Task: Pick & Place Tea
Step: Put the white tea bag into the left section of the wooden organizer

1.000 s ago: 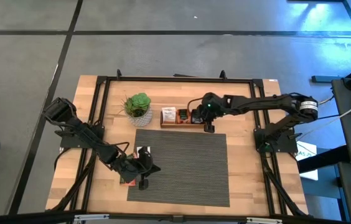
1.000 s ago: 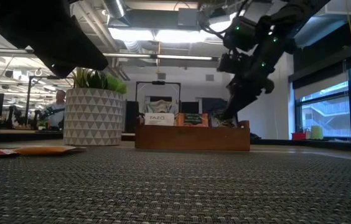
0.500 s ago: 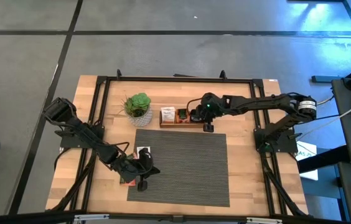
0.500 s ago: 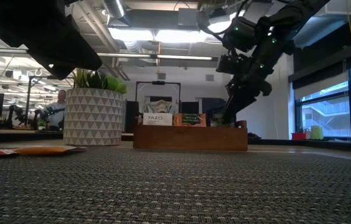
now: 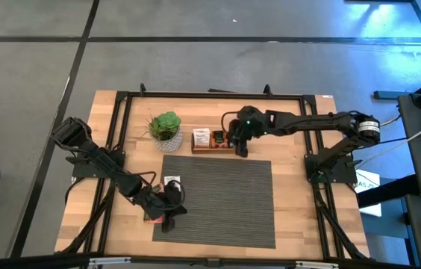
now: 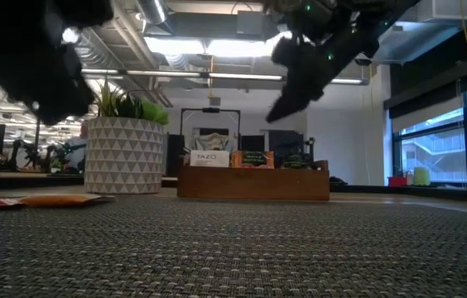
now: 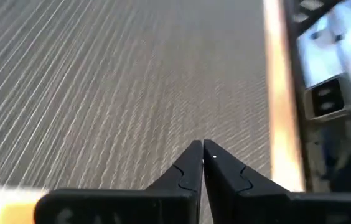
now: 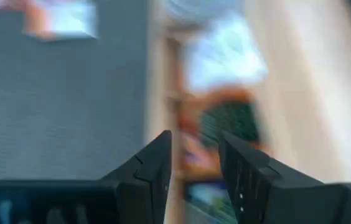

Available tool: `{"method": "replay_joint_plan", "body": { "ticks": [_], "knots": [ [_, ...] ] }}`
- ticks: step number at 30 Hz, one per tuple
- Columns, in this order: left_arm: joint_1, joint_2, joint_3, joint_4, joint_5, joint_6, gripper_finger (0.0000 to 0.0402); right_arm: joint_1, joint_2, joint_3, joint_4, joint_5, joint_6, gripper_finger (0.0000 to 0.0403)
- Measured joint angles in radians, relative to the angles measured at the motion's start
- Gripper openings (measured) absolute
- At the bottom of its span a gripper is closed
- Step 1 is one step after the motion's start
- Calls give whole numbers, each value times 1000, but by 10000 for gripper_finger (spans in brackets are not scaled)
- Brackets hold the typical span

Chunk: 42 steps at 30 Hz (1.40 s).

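Two hands, one at each edge of the mat
Left hand (image 5: 169, 222), fingers together, sits at the mat's (image 5: 225, 209) left edge; right hand (image 5: 239, 149), fingers apart, hangs over the wooden tray (image 5: 214, 149)

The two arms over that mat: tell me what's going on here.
It is a tea-sorting job. The right gripper, fingers open and holding nothing, hangs above the wooden tray at the mat's far edge; the tray already holds tea sachets. The left gripper is shut and empty over the mat's near left corner, beside loose sachets lying there. A potted plant stands left of the tray.
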Motion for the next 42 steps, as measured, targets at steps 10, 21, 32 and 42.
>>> {"method": "replay_joint_plan", "body": {
  "ticks": [10, 21, 32, 42],
  "knots": [
    [-6, 0, 0, -363, -11, -290, 12, 163, 88, 0, 359, -122, 137, 135],
    [-100, 1, 0, -469, -251, -428, 9, 234, 283, 87, 483, -123, 240, 135],
    [-105, 74, 0, -519, -254, -486, 10, 258, 485, 324, 365, -123, 243, 135],
    [-114, 109, 3, -511, -263, -494, 13, 264, 697, 551, 314, -123, 398, 135]
  ]
}}
